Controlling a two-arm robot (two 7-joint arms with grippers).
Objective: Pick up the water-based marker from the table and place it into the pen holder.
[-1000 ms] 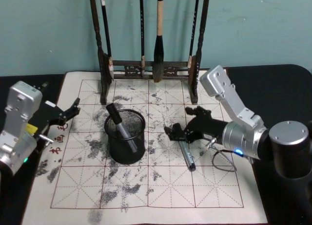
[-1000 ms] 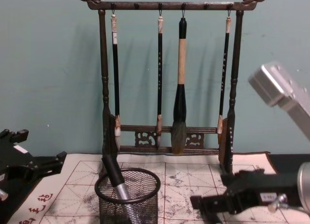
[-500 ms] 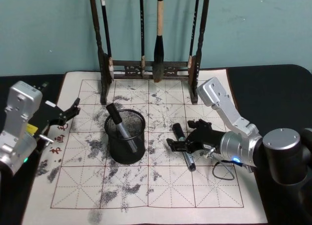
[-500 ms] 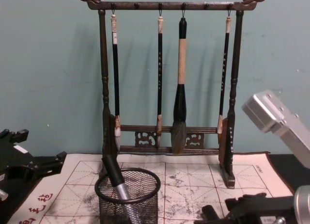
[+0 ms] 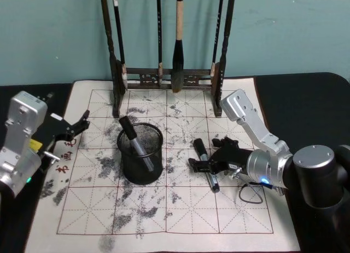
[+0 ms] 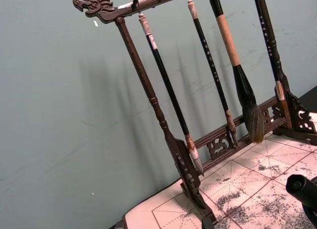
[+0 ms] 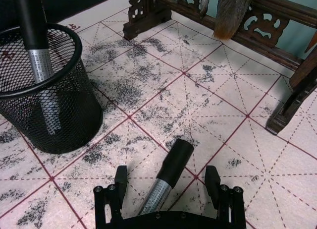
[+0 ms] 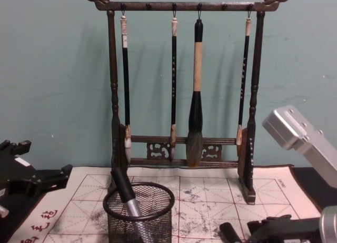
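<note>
On the white felt calligraphy mat with red grid lines that covers the table [image 5: 180, 214], the black-capped, silver-barrelled water-based marker [image 5: 198, 147] lies flat, just to the robot's right of the small round black wire-mesh pen holder [image 5: 139, 168], near it but not touching. Its long axis runs from the cap, which points toward the rack and slightly toward the holder, back to a tail nearer the robot. You have the right gripper [image 5: 203, 154] low over it with the jaws spread, one finger on each side of the barrel. In the right wrist view the marker [image 7: 166, 177] passes between the fingers [image 7: 120, 182] and the cap pokes out beyond their tips. The jaws would therefore close across the barrel, not along it, which looks like what you want for the grasp. I can't tell whether the fingertips touch the mat. The holder already has another black-capped marker [image 5: 134, 141] leaning in it. Your left gripper [image 5: 82, 122] sits idle at the mat's left edge, fingers apart, well away from the marker. Behind stands the tall dark wooden brush rack [image 5: 164, 75].
</note>
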